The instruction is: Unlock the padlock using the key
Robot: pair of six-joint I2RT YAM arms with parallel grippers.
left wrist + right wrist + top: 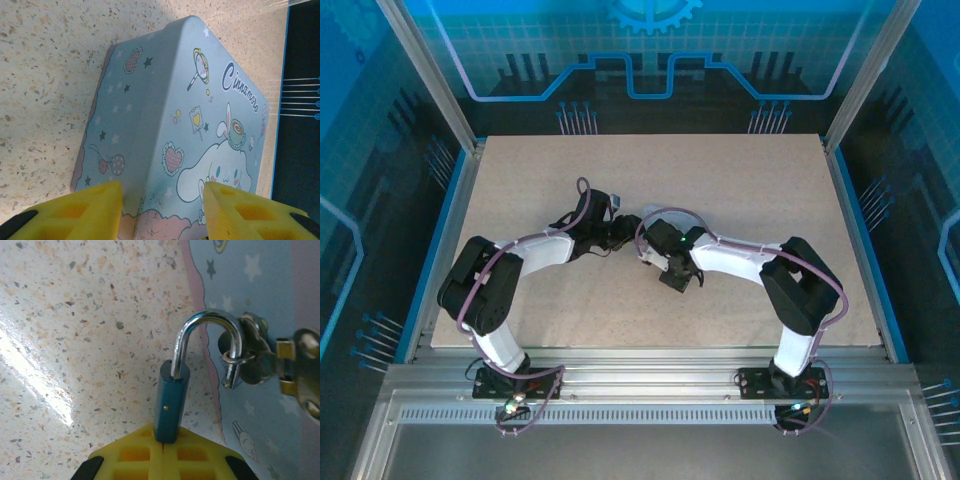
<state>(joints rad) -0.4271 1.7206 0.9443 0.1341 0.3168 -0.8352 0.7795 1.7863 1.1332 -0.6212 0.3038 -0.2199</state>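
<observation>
A blue padlock [170, 400] stands upright at the tips of my right gripper [164, 440]. Its yellow fingers are pressed together, with a thin dark sliver of the key [163, 445] in their seam just under the lock's base. The silver shackle [207, 320] is sprung: one leg sits in the body, and the free end hangs through the metal hasp [260, 360] of the pale blue cartoon tin [260, 285]. My left gripper [162, 192] clamps one end of that tin [165, 100], a yellow finger on each side. Both grippers meet mid-table, left gripper [623, 233] and right gripper [652, 252].
The speckled beige table [720, 180] stretches around both arms. Its blue right rim [286, 100] runs well away from the tin, with a dark gap beyond it. Transparent blue enclosure walls [650, 60] surround the table.
</observation>
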